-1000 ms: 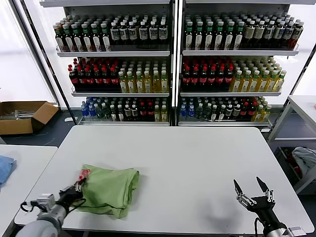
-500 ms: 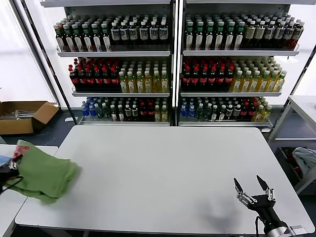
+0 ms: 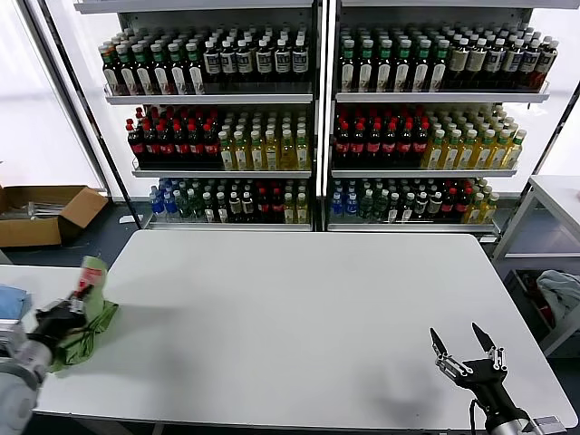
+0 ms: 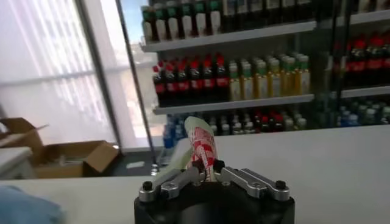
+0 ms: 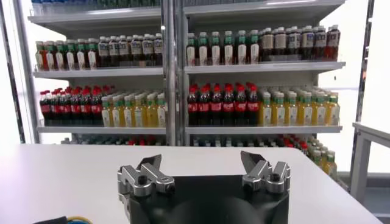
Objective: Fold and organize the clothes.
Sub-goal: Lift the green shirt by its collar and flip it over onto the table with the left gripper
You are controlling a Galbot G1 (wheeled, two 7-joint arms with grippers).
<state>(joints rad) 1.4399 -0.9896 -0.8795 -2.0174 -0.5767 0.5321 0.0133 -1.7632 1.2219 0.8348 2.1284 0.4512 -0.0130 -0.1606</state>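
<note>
A folded light green polo shirt (image 3: 89, 317) hangs bunched at the far left edge of the main table, its red-and-white print turned up. My left gripper (image 3: 65, 314) is shut on the printed part of it; in the left wrist view the print (image 4: 202, 148) stands up between the closed jaws of the left gripper (image 4: 208, 171). My right gripper (image 3: 464, 348) is open and empty near the table's front right corner; in the right wrist view the right gripper (image 5: 202, 166) has its jaws spread wide.
A white side table (image 3: 36, 283) stands at the left with a blue cloth (image 3: 11, 301) on it. Bottle shelves (image 3: 308, 118) fill the back. A cardboard box (image 3: 41, 213) lies on the floor at left. A pale cloth (image 3: 560, 292) lies far right.
My left gripper has carried the green shirt from the front left of the table leftward to the table's left edge. The right arm has not moved.
</note>
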